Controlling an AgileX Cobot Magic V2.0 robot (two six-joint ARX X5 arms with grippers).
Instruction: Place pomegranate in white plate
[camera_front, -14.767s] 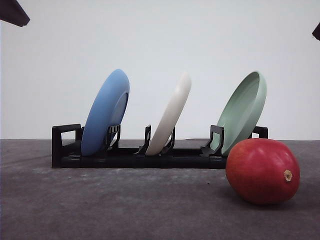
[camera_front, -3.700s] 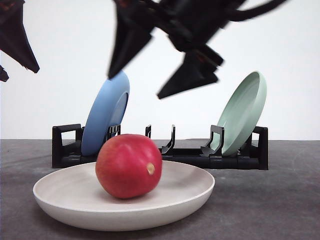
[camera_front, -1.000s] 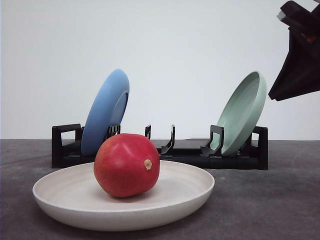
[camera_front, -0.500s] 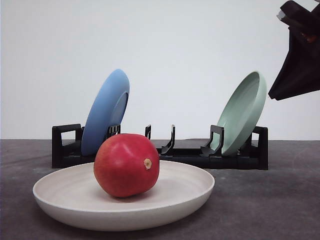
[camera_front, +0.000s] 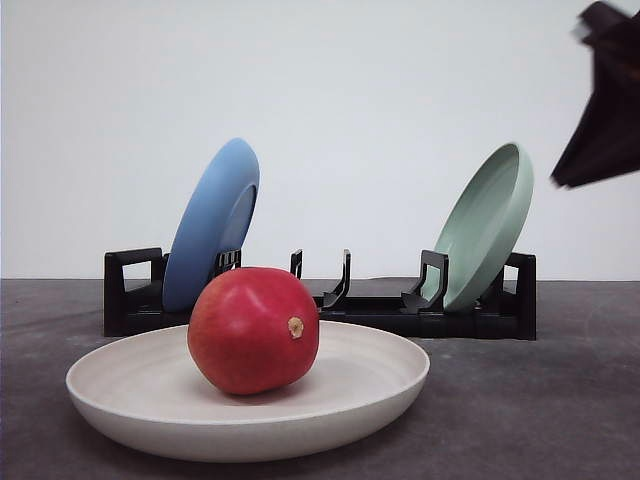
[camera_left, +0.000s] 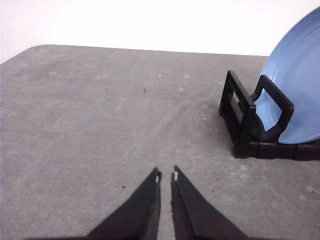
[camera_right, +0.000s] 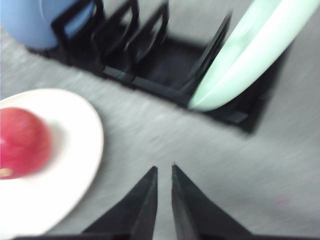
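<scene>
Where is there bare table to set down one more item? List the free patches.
Bare table lies right of the white plate, in front of the rack's green-plate end. More lies left of the rack's blue-plate end, below the left gripper. It is crowded at centre, where the pomegranate sits on the white plate before the rack.

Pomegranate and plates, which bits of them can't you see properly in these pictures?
- Pomegranate: the right wrist view is blurred and the picture edge cuts the fruit off.
- White plate: in the front view the fruit hides part of its inside.
- Blue plate: cut off by the edge in the left wrist view.
- Right end effector: in the front view it is a blurred dark shape at the edge.
</scene>
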